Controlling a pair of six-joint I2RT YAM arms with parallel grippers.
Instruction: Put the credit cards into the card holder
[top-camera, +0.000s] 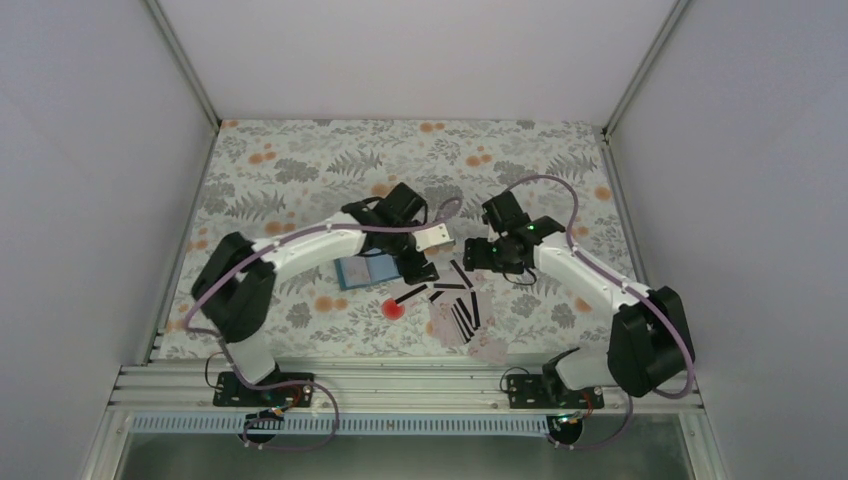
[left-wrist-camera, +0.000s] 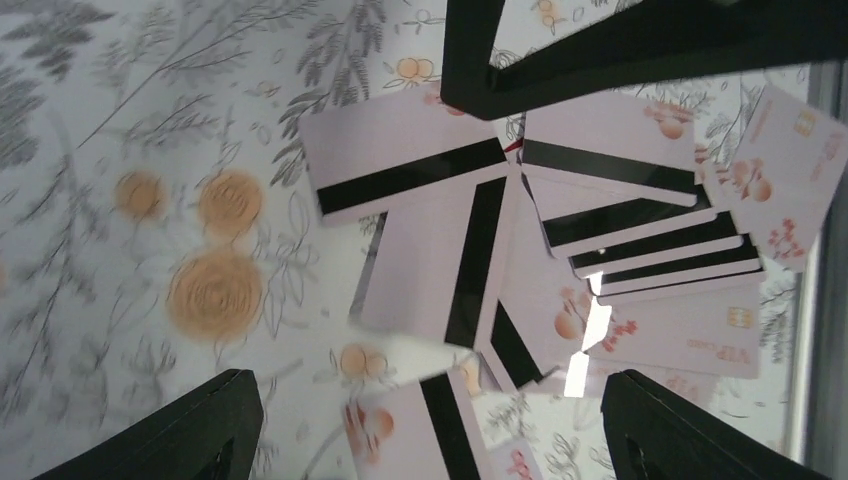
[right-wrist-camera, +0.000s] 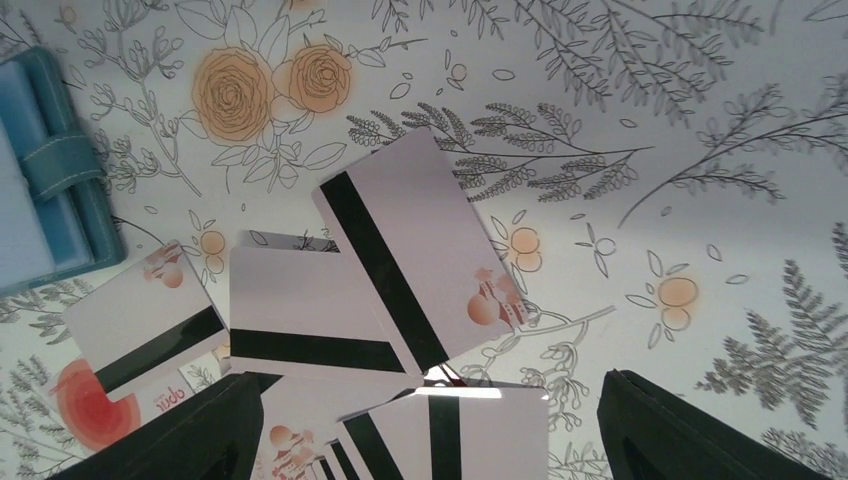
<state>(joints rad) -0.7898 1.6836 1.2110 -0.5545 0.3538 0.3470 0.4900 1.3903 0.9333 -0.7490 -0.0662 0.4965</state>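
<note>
On the overhead camera I have both arms bent in toward the middle of the flowered counter (top-camera: 300, 160). My left claw (top-camera: 418, 265) hangs just to the right of the card holder (top-camera: 365, 271), which lies flat on the counter and looks opened out. The right claw (top-camera: 478, 252) sits close across from the left one. The credit cards (top-camera: 455, 300) are scattered beneath and in front of both claws, spreading toward the near edge. A round red spot (top-camera: 394, 308) lies just left of the cards, in front of the holder.

On the left wrist camera, the left claw (left-wrist-camera: 428, 390) has its fingers (left-wrist-camera: 200, 435) spread wide, with nothing gripped between them. Under it the credit cards (left-wrist-camera: 420, 250) overlap in a loose heap. Most show a black stripe, and a few at the right show printed faces. One card's lower end is blurred. A black part (left-wrist-camera: 600, 50) crosses the top of the view, and I cannot tell which piece of the rig it is.

On the right wrist camera, the right claw (right-wrist-camera: 430, 395) is also spread wide and empty. The credit cards (right-wrist-camera: 400, 270) lie below it on the counter. The card holder (right-wrist-camera: 90, 230) shows at the left edge with its tab (right-wrist-camera: 60, 160) across it, just beside the nearest card. One card partly covers the red spot (right-wrist-camera: 80, 410).
</note>
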